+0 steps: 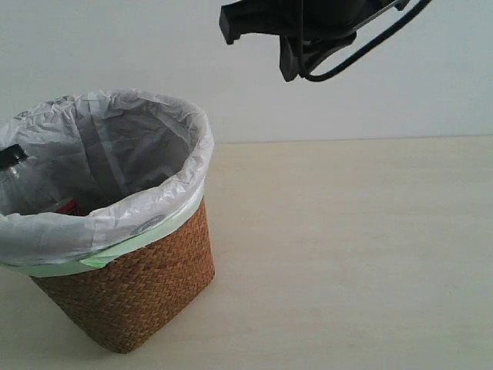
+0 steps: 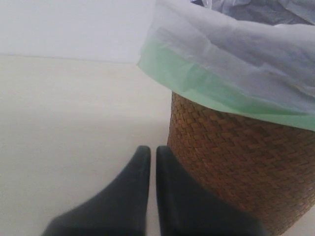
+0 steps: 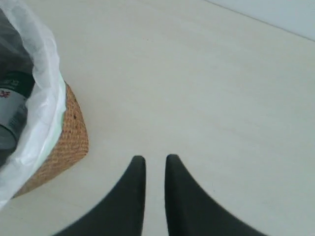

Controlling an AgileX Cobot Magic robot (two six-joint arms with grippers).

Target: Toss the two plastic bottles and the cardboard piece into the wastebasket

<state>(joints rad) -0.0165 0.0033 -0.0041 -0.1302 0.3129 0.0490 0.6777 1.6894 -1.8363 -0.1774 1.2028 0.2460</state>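
The wastebasket (image 1: 139, 285) stands at the left, a brown wicker tub lined with a white bag with a pale green edge. Inside it leans a clear bottle with a black cap (image 1: 11, 155) and a red label (image 1: 69, 206). The right wrist view shows a bottle with a dark green and white label (image 3: 11, 101) inside the bag. The cardboard piece is out of view. My left gripper (image 2: 153, 150) is shut and empty, low beside the wastebasket's wicker wall (image 2: 236, 162). My right gripper (image 3: 155, 160) hangs over bare table beside the wastebasket (image 3: 64, 147), its jaws a narrow gap apart, holding nothing.
The right arm (image 1: 308, 31) hangs dark at the top of the exterior view, high above the table (image 1: 354, 254). A pale wall runs behind the table's far edge.
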